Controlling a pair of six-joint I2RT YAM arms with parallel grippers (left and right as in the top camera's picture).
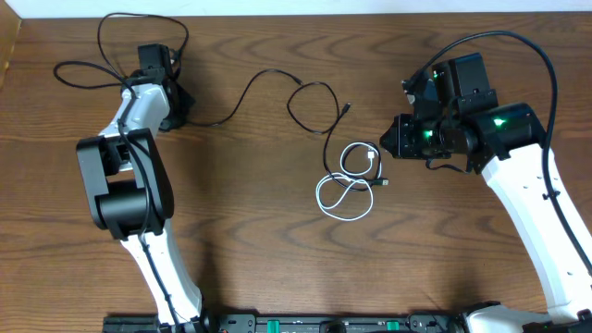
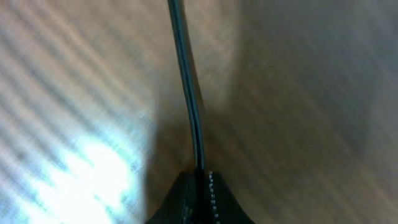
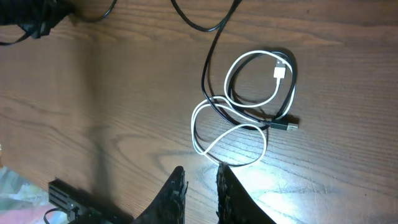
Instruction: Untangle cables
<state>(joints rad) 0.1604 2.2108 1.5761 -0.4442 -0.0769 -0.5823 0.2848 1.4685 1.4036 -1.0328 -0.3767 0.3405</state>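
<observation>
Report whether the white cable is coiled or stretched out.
Coiled: the white cable lies in two loops, with a black cable threading across them.

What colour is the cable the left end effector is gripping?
Black cable; clearest in the left wrist view.

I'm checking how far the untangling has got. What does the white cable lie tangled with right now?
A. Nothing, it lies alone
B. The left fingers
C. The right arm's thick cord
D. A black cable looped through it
D: in the right wrist view the white cable overlaps a black cable crossing its loops.
</observation>
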